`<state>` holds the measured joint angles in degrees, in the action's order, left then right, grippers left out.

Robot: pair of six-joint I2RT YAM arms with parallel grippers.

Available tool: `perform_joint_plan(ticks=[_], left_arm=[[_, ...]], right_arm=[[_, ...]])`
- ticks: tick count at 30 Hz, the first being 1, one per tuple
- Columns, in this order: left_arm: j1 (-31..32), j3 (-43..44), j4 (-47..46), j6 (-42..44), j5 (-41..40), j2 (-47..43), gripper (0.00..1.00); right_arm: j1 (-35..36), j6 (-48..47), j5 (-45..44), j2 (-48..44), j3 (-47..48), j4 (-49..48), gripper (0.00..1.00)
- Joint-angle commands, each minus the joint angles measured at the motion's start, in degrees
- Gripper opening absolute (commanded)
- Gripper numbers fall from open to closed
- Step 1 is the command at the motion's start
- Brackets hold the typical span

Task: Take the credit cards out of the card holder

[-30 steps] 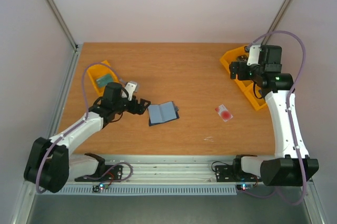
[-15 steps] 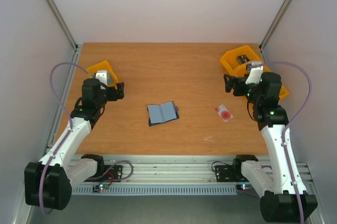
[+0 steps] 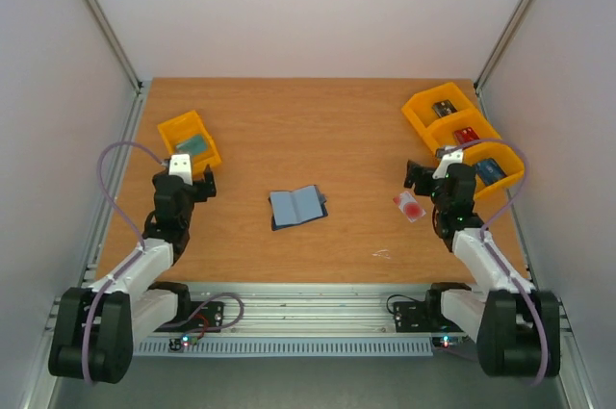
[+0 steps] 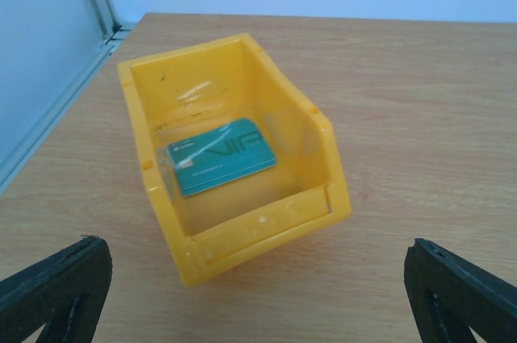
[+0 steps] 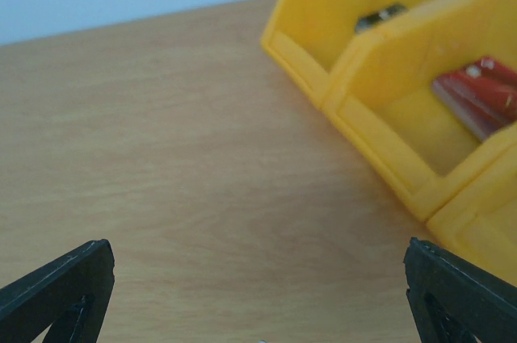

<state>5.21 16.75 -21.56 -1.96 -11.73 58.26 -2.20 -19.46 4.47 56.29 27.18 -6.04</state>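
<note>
The card holder [image 3: 296, 205] lies open on the table's middle, dark navy with paler grey-blue inner sleeves showing. A whitish credit card with a red patch [image 3: 410, 205] lies flat on the table to its right. My left gripper [image 3: 197, 181] is open and empty, well above the table, just near of the left yellow bin and well left of the holder. In the left wrist view it [image 4: 257, 258] spreads wide before that bin. My right gripper [image 3: 421, 178] is open and empty, well above the table, just beyond the whitish card. In the right wrist view it [image 5: 254, 261] shows only bare table between the fingers.
The left yellow bin [image 3: 173, 130] [image 4: 242, 238] holds a teal card [image 3: 192, 145] [image 4: 222, 156]. Three joined yellow bins [image 3: 420, 111] [image 5: 380, 141] at the right hold a dark card [image 3: 445, 107], a red card [image 3: 467, 134] [image 5: 481, 93] and a blue card [image 3: 488, 170]. A small white scrap [image 3: 382, 254] lies near the front.
Both arms have drawn back toward their bases. The left gripper left the card holder's side and moved to the near side of the left bin. The right gripper came down from over the right bins.
</note>
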Motion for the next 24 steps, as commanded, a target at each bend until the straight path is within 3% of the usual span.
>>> perform_joint_plan(ticks=[1,3,8,12,16,19,24], left_arm=[[-0.20,-1.32,-10.41,1.70,4.04,0.49,1.00],[-0.20,-1.75,-9.88,1.45,3.80,0.54,0.99],[-0.28,-4.13,-14.69,3.50,3.03,2.99,0.99],[-0.47,-4.98,-21.44,4.84,6.27,6.48,0.99],[-0.47,-2.27,-22.11,6.61,7.59,11.04,0.99],[-1.02,-2.05,-31.15,5.07,2.04,17.18,0.99],[-1.87,4.86,-29.78,0.61,0.60,29.02,0.99]], right_arm=[[-0.09,-3.29,-5.21,9.81,-9.23,-30.74,0.98],[-0.09,-4.52,-6.00,14.93,-12.32,-44.16,0.99],[-0.09,-6.59,-3.20,20.20,-10.99,-44.35,0.99],[-0.09,-6.62,-3.07,27.61,-11.80,-52.30,0.99],[-0.09,-7.27,-1.05,35.43,-12.08,-60.21,0.99],[-0.09,-7.26,-0.77,34.95,-11.28,-57.79,0.99],[-0.09,-9.49,4.56,34.79,-7.36,-49.59,0.99]])
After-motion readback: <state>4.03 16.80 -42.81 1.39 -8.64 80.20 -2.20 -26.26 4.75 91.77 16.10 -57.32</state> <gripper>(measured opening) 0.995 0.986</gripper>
